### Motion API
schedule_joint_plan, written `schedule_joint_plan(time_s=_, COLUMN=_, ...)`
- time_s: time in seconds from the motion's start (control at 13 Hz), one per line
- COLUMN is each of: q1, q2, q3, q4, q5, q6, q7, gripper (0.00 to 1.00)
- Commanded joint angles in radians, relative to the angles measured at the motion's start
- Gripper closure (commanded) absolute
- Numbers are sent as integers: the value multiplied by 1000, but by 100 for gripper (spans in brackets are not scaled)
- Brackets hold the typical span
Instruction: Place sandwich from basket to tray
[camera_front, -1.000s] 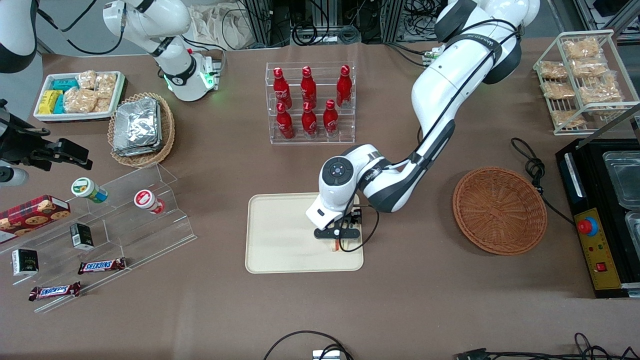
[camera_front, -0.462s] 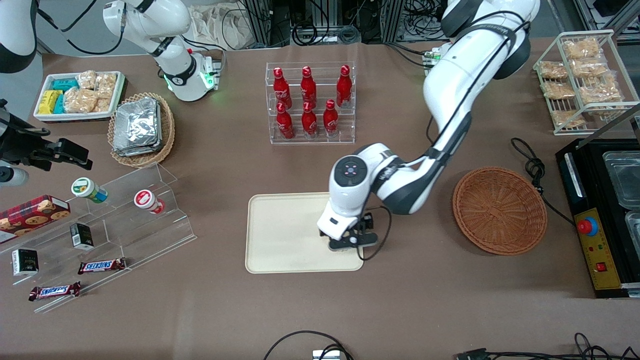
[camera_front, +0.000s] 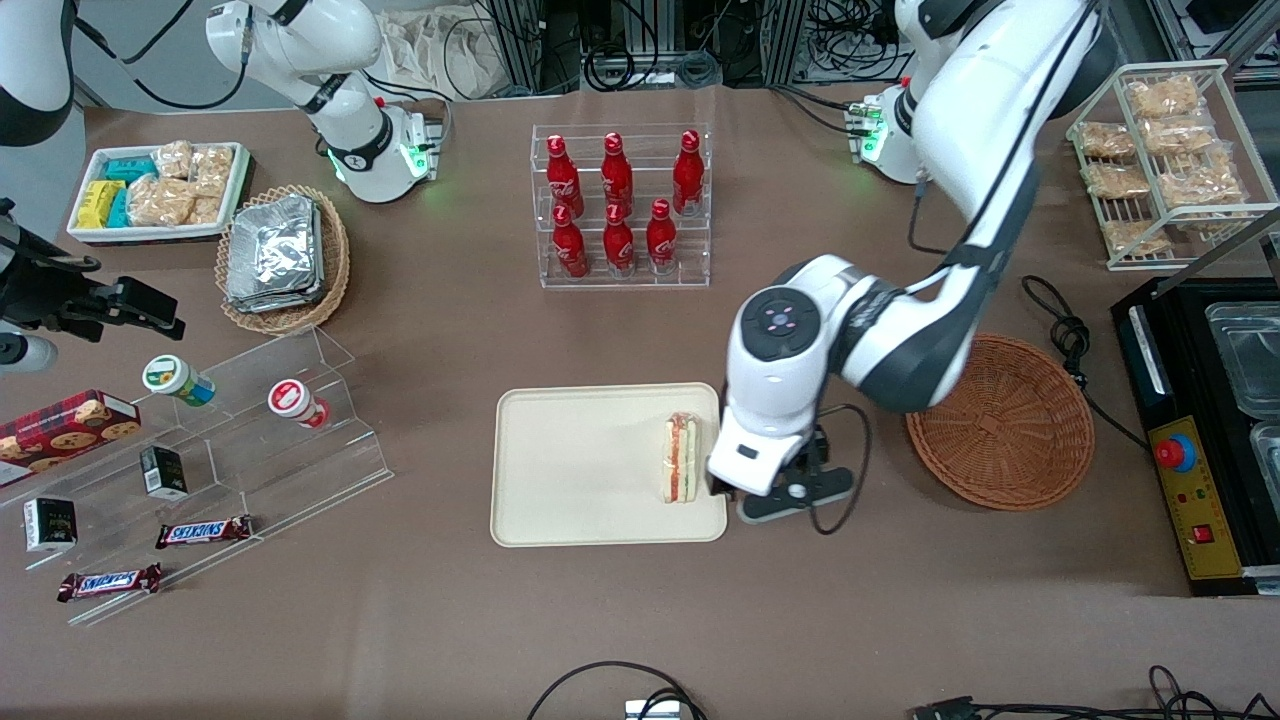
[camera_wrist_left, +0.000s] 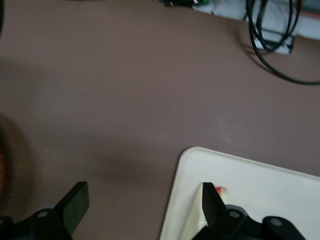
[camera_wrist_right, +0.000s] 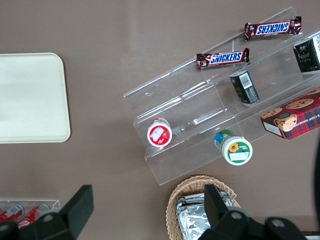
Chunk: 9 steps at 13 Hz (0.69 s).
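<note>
Front view is showing the sandwich (camera_front: 682, 457) sitting on the tray (camera_front: 580, 470), standing on its long edge at the end of the tray nearest the basket (camera_front: 1000, 420), with its red and green filling stripes facing up. It is resting there on its own, with nothing gripping it, so by my reading the placing step is done and the basket is lying empty as the task intends. The sandwich is sitting close to the tray's rim rather than in the middle, probably because that is the shortest reach from the basket.

The gripper (camera_front: 775, 497) is hanging just beside the sandwich, over the bare table (camera_front: 860, 610) between the tray and the basket, apart from both. In the left wrist view its two dark fingers (camera_wrist_left: 72, 202) are standing wide apart with only brown tabletop between them (nothing held), and the tray's rounded corner (camera_wrist_left: 200, 160) and a sliver of the sandwich (camera_wrist_left: 220, 190) are showing next to one finger. That spread and that offset suit an arm clearing away from a delivered load without knocking it over, which matters since the wedge is balancing on a narrow edge.
</note>
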<state>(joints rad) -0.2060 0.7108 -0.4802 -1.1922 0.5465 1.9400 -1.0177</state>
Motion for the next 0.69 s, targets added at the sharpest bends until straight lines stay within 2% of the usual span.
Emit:
schedule_joint_plan(time_s=0.0, q1=60, q2=-69, q3=-5, q4=-9, q5=-29, q6=-68, q7=83, gripper=0)
schedule_joint_plan(time_s=0.62, q1=224, q2=-209, q3=-3, q4=-18, q5=-186, q6=-189, q7=393, gripper=0)
